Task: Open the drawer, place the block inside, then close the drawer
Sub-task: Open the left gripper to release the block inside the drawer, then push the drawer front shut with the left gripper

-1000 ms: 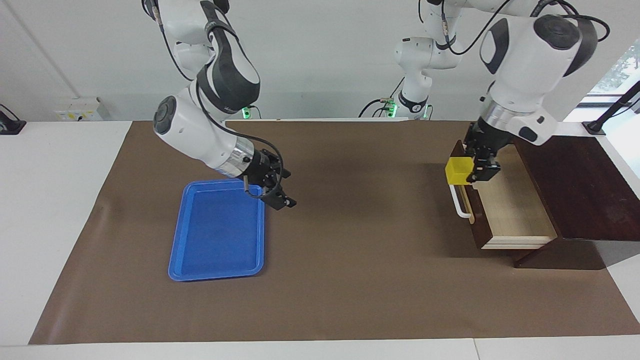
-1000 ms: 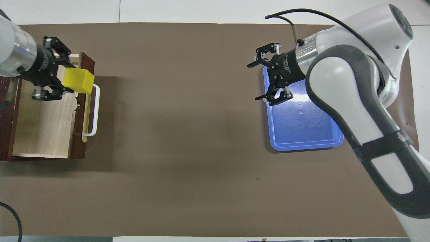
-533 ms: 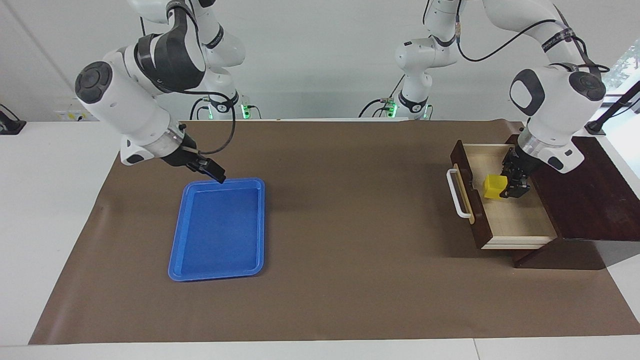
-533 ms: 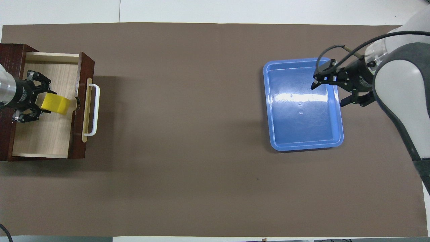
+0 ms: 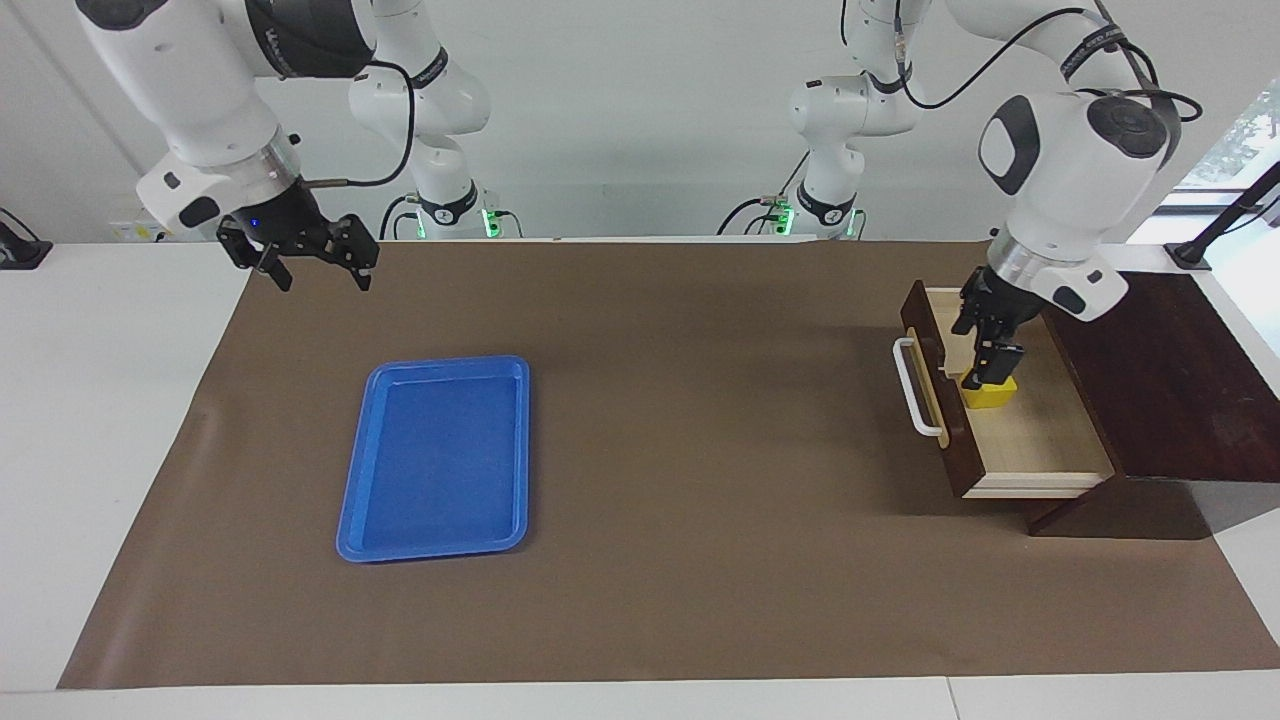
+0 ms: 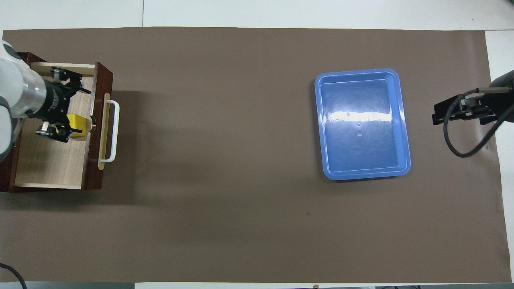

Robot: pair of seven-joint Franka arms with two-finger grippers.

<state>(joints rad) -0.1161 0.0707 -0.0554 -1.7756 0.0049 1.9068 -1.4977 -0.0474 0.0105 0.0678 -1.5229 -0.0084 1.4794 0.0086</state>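
Yellow block sat on the pale wood floor of the open drawer, just inside the dark drawer face, with the left gripper directly above it, jaws spread wide and no longer clamping the cube; whether a fingertip touched its top could not be told. Overhead view agreed: block lay under the gripper tips, close against the inner side of the face, in the half of the drawer farther from the robots. Drawer's long axis of travel ran along the table toward the dark wooden box; the white bar handle faced the table's middle, lying across that axis. Judged: placing step done, closing remains, and the left arm was plainly the nearer one for a push on the face. Right gripper hung open above the mat's edge at the right arm's end, waiting. Blue tray lay empty on the brown mat, well apart from the drawer. White wall at the robots' end.
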